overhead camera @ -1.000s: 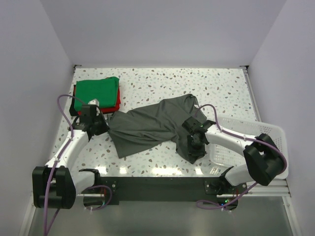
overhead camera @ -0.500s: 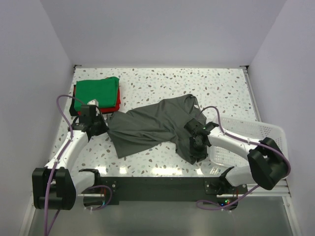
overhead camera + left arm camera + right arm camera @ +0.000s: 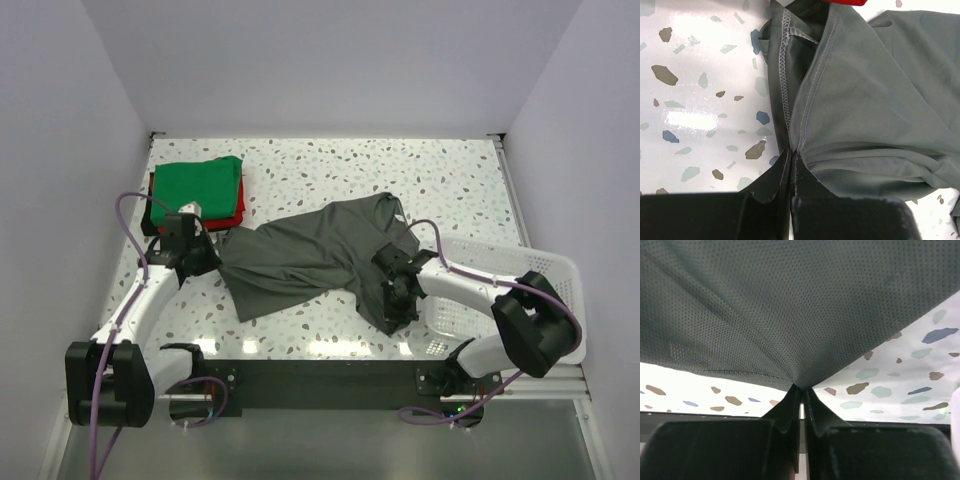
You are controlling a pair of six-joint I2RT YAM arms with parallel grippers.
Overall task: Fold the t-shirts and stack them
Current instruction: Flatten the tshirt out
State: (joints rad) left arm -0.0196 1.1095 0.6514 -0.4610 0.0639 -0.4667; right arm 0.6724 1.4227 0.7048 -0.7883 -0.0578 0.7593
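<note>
At centre, the charcoal t-shirt (image 3: 300,262) lies lengthwise left–right (unfolded): left gripper (image 3: 210,260) pinches its left end, right gripper (image 3: 393,303) its near-right corner, both clamped tight.

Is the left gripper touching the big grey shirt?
Touching. The left wrist view shows the left gripper shut on the grey shirt, with the cloth pinched at a stitched seam and no gap.

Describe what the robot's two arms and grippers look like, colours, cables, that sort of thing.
The left arm and right arm have white link shells with bulky black joints, each trailing a looping mauve cable. The left gripper and right gripper are black, with fingers tapering to thin tips.
</note>
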